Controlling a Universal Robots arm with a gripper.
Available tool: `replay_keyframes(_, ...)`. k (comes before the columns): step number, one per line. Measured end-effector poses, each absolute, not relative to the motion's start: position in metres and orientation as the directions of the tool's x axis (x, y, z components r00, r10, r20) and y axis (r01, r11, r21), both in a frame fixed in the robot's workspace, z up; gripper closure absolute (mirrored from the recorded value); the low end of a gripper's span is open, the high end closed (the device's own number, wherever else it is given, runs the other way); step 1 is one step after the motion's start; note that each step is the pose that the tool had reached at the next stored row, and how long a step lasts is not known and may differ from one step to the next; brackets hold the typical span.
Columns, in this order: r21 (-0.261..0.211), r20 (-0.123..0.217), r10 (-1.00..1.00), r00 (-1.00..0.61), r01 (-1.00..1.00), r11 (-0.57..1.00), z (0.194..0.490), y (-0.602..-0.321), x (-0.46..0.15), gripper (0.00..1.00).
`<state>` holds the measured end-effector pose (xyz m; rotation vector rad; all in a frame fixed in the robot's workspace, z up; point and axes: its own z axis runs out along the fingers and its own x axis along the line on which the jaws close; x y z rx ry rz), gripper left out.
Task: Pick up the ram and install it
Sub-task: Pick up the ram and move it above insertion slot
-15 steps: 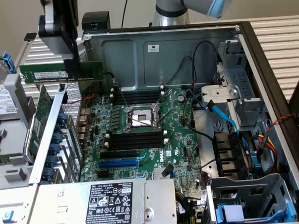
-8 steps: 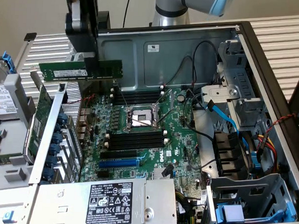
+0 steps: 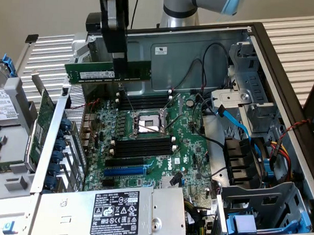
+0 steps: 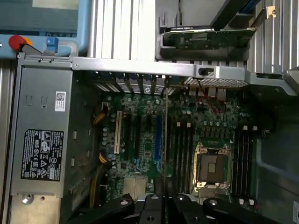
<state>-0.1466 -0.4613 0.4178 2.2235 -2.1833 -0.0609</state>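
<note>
From the exterior view's left: expansion card [image 3: 42, 120] w/ metal bracket stands at the case edge, not the task's thing. Next over, the ram [image 3: 91, 73] hangs in the air, long edge level, above the rear part of the mobo [image 3: 189, 150] and clear of it, so not seated in any slot. Judgement: it's light, stiff and thin, but fragile. The chips and contact edge shouldn't be squeezed or knocked, and it will twist if pushed off-square. Best hold is across the flat faces near mid-length, contact edge left free. That's about how it's held here.

The tool [image 3: 119, 70] is closed down to the stick's thickness, pinching the ram roughly at mid-length, w/ both ends sticking out free either side. It touches nothing else.

Below and a bit right: upper memory slots [image 3: 144, 102], CPU socket [image 3: 148, 122], lower memory slots [image 3: 142, 146], all w/o sticks as far as I can see. Far right: blue cable [image 3: 235, 121] by the drive bays, well apart from the ram.
</note>
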Motion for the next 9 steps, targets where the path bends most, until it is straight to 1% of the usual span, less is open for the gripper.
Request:
replay_keyframes(4, 0.045, -0.01, -1.0, 0.018, -0.999, -0.018, 0.418, -0.459, -0.13, 0.87)
replay_keyframes(9, 0.045, -0.01, -1.0, 0.018, -0.999, -0.018, 0.416, -0.443, -0.125, 0.87)
